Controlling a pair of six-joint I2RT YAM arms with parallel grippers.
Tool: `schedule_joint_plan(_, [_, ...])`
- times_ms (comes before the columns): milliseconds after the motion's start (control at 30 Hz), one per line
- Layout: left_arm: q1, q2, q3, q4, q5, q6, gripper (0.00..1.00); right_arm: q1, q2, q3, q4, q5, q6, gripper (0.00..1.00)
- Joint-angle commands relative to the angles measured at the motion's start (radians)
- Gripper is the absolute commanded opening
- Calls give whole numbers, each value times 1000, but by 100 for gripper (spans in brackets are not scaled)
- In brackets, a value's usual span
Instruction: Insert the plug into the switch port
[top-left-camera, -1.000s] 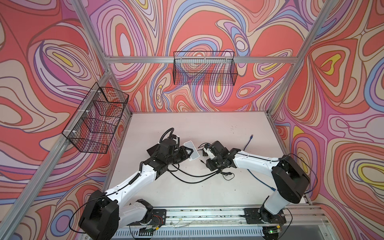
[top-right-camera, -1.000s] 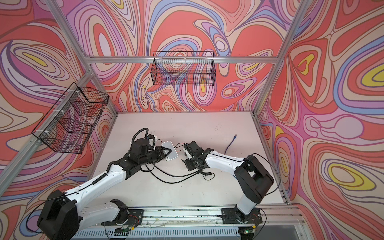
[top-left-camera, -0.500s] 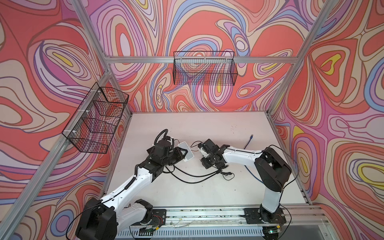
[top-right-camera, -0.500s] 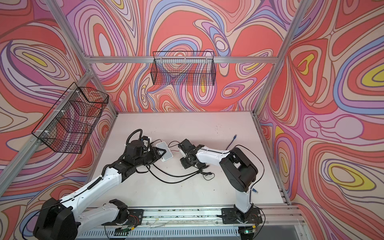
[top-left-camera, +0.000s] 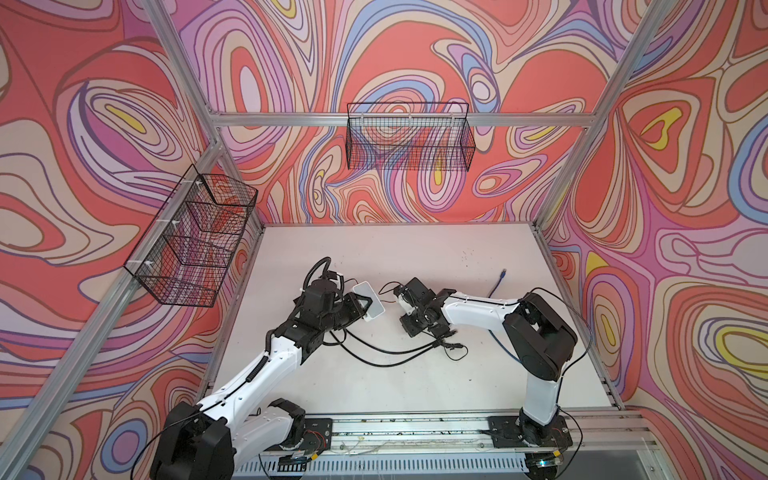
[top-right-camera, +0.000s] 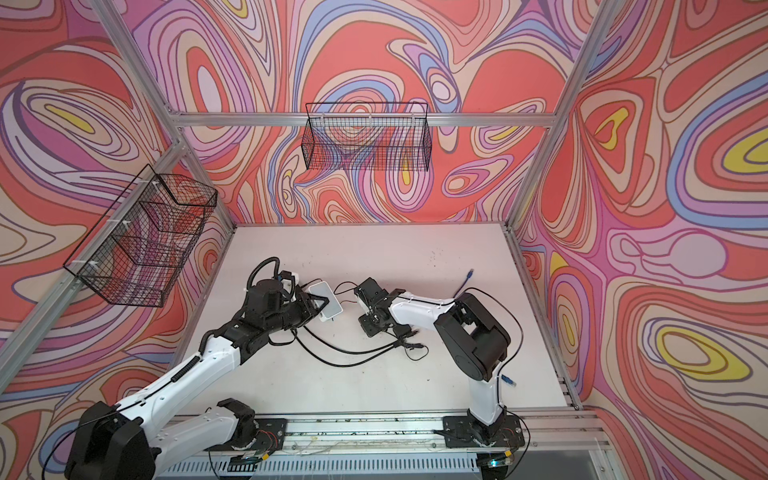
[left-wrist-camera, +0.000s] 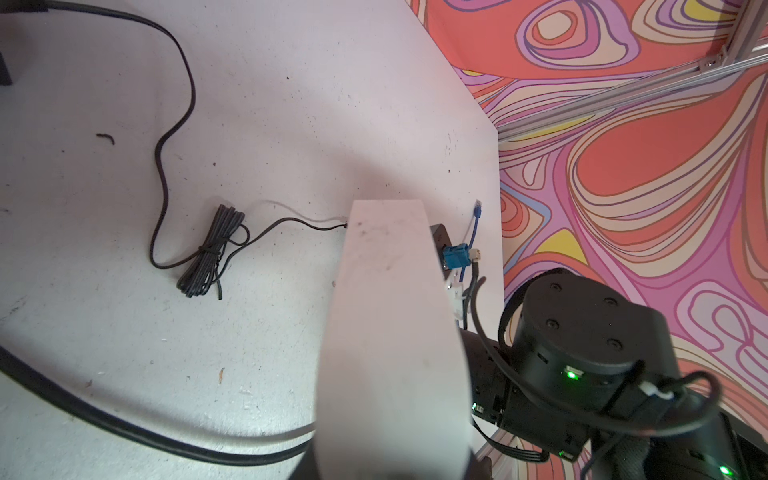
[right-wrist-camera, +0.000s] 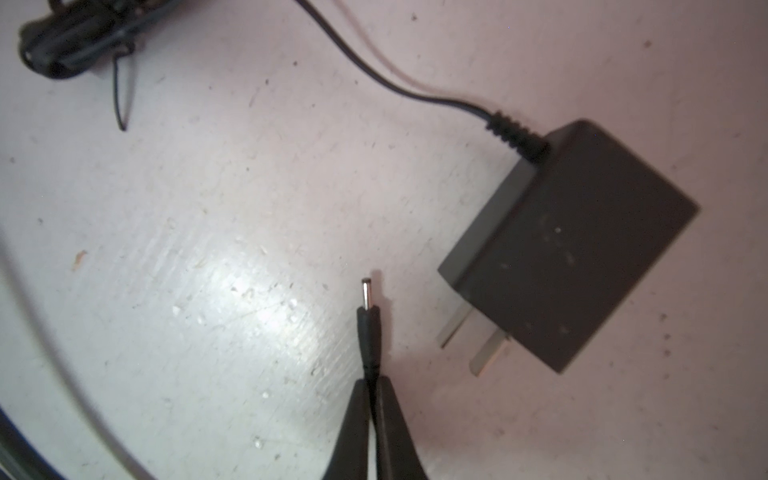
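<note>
Fingertips of the right gripper are pinched together on the tail of the plug. Its metal tip juts forward over the counter, near the prongs of a black adapter lying flat. The left gripper is clamped on the white switch, holding it tilted off the counter. In both top views the switch and the right gripper stand apart, facing each other. A bundled cord lies on the counter.
</note>
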Motion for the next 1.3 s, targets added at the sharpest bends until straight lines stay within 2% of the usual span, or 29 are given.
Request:
schedule_joint_plan(0, [9, -18, -10, 1, 15, 11, 9, 5, -18, -15, -31, -2, -6, 0])
schedule_joint_plan(300, [10, -6, -5, 12, 23, 12, 9, 5, -272, -87, -83, -5, 77, 0])
schedule_joint_plan(633, [10, 9, -14, 39, 33, 0, 9, 44, -581, -412, -56, 14, 313, 0])
schedule_joint_plan(800, [10, 29, -12, 60, 43, -6, 9, 60, -607, -496, -18, 16, 359, 0])
schedule_joint_plan(1100, [10, 21, -9, 46, 38, 4, 9, 61, -539, -445, -34, 77, 336, 0])
schedule_joint_plan(1167, [10, 15, -8, 37, 30, 9, 9, 62, -540, -426, -69, 108, 330, 8])
schedule_joint_plan(1267, [11, 19, -8, 40, 35, 12, 9, 61, -556, -409, -111, 171, 338, 26])
